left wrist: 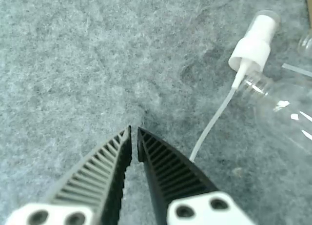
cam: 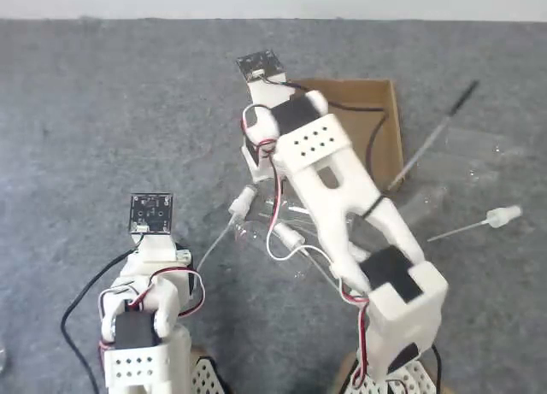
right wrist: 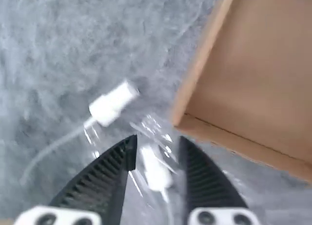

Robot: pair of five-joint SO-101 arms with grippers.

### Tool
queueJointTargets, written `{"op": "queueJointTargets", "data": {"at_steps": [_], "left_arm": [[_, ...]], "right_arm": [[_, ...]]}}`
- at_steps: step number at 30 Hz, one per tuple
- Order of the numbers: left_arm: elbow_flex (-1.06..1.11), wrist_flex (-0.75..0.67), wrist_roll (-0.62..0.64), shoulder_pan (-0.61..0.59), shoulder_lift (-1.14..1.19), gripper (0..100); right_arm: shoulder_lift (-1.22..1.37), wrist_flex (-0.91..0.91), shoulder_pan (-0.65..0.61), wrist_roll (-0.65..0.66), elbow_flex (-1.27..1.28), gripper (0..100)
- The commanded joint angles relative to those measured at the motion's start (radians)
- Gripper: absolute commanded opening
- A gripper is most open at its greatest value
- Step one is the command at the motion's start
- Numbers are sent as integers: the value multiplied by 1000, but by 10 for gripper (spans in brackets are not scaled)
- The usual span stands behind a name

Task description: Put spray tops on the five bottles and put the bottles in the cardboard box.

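My left gripper (left wrist: 134, 133) is shut with nothing in it, low over the grey felt, a short way from a white spray top (left wrist: 253, 43) whose thin tube trails toward the fingers. That top lies at the neck of a clear bottle (left wrist: 280, 105) on its side. My right gripper (right wrist: 157, 149) is open beside the cardboard box (right wrist: 253, 83), its fingers either side of a white spray top (right wrist: 156, 170) beside a clear bottle. A loose white spray top (right wrist: 113, 105) lies just beyond. In the high view the right arm (cam: 329, 167) stretches over several clear bottles (cam: 273, 240) toward the box (cam: 386, 125).
A white spray top with a long tube (cam: 501, 216) lies at the right. More clear bottles (cam: 461, 159) lie right of the box. The left arm (cam: 145, 326) sits at the front left, with open felt around it.
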Motion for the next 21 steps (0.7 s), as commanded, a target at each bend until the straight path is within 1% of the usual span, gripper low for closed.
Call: {"op": "queueJointTargets", "data": {"at_steps": [1,6,9,13,16,19,21], "left_arm": [[-7,5,11,-5,-17,12],[-7,5,11,-5,-17,12],[-7,5,11,-5,-17,12],[-7,5,11,-5,-17,12],[-7,5,11,-5,-17,12],[-7,5,11,-5,-17,12],[-7,5,11,-5,-17,12]], "right_arm": [[-171,76,51,152,-61,43],[-292,128,122,222,-60,43],[-357,186,202,273,-60,43],[-395,243,398,327,-54,43],[-395,240,591,354,-46,43],[-395,208,760,350,-8,48],[-395,182,849,322,29,86]]}}
